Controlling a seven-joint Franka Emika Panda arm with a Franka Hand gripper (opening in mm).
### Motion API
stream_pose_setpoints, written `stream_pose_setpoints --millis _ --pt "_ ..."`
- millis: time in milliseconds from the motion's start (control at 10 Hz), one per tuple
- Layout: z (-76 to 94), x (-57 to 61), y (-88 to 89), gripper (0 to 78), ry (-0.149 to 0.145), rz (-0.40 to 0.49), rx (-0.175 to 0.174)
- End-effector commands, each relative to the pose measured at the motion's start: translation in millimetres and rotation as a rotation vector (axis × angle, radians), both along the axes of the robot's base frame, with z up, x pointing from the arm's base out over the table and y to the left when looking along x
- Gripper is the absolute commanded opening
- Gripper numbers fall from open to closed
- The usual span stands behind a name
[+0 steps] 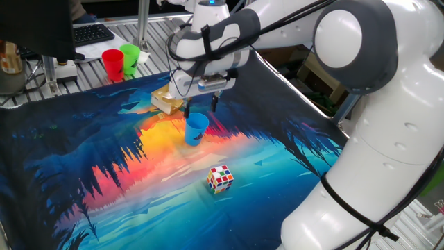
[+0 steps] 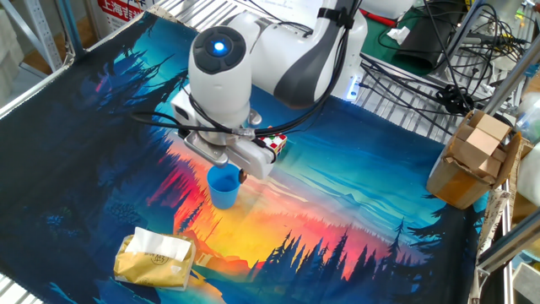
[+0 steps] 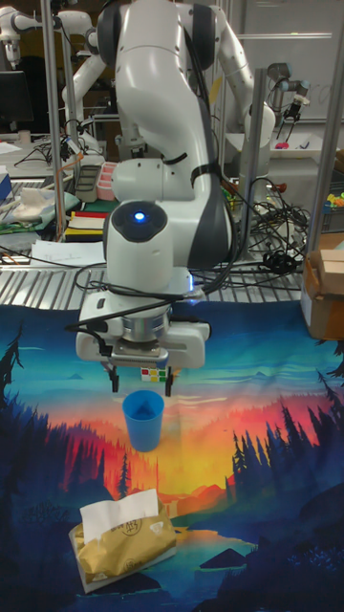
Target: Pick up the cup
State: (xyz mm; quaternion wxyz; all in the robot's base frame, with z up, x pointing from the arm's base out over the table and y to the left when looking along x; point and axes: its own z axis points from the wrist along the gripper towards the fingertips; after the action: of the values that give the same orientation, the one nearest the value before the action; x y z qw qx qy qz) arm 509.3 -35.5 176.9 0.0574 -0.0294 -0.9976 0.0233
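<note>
The cup (image 1: 196, 128) is small, blue and tapered, and it stands upright on the colourful mat (image 1: 83, 173). My gripper (image 1: 201, 105) hangs open just above it, with one finger on each side of the rim and nothing held. From the tall fixed view the cup (image 3: 143, 419) sits directly below the gripper (image 3: 142, 382), with both fingertips just above the rim. In the other fixed view the gripper (image 2: 226, 169) partly covers the far rim of the cup (image 2: 224, 187).
A Rubik's cube (image 1: 220, 178) lies in front of the cup. A yellow tissue pack (image 1: 168, 101) sits just behind it. A red cup (image 1: 113, 64) and a green cup (image 1: 130, 57) stand off the mat at the back left. A cardboard box (image 2: 472, 160) stands on the table's edge.
</note>
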Motion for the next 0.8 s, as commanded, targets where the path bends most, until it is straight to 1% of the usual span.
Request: stream_pose_setpoints --millis 100,500,700,800 --pt "-9.1 -3.8 1.6 77.4 -0.028 -0.002 -0.001" --pt "-15.6 -4.2 -3.7 77.4 -0.039 0.003 0.003" --pt "-19.1 -4.4 -4.2 77.4 -0.042 0.001 0.007" --pt "-22.1 -5.6 -2.7 77.4 -0.049 -0.007 0.009"
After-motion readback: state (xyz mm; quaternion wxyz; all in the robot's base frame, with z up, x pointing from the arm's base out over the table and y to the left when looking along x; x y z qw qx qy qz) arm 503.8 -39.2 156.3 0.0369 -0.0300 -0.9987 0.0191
